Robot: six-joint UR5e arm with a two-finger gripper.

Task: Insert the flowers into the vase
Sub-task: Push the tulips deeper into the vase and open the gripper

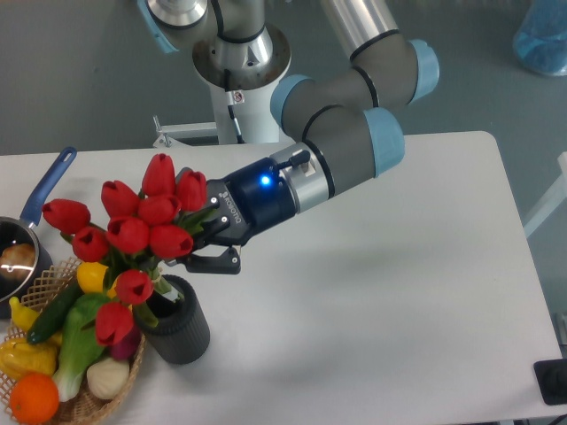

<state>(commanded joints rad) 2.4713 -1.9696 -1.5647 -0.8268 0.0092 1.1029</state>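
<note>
Camera view: the hand [202,237] is sitting left of centre in the frame, closed around the stems of the flowers [133,235], with its lower finger showing as a dark bar just under the bunch; the upper finger is hidden behind leaves, so exactly how narrow the gap is cannot be told. The red buds are fanning out toward the left of the frame, tilted rather than upright, and the lowest 2 buds are hanging over the wicker basket [89,403] of vegetables in the lower left corner. The vase [180,323] is standing on the table [381,292] just right of that basket, below the hand, and the green stems appear to be reaching into its round mouth at its left side, though how deep they are going is hidden by the rim. The step in hand looks like the insertion itself, with the stems at the mouth but the bunch not yet settled. The next move is calling for the bunch to be lowered further while being brought more upright, so the stems are sliding down inside rather than pushing the vase toward the basket, and only then for the fingers to be letting go. A blue-handled saucepan [35,212] is lying at the left edge.
</note>
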